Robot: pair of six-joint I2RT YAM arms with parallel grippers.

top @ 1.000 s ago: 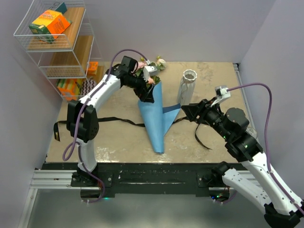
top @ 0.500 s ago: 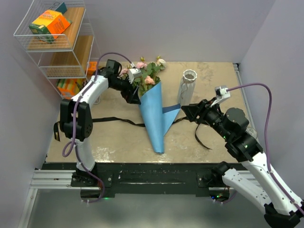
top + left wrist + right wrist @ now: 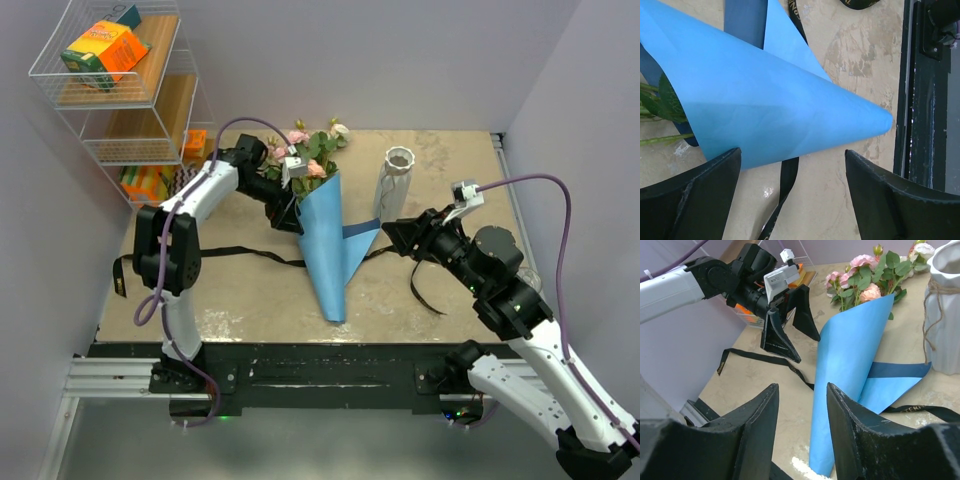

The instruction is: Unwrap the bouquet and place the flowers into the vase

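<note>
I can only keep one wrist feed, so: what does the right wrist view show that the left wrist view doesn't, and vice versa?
Right wrist only: the flowers' heads, the vase, and the left end effector seen whole, open. Left wrist only: the long stretch of black rail down the picture's right side. Both: the blue paper cone, the black ribbon, the table.

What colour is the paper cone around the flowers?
Blue; the paper cone shows best in left wrist view.
</note>
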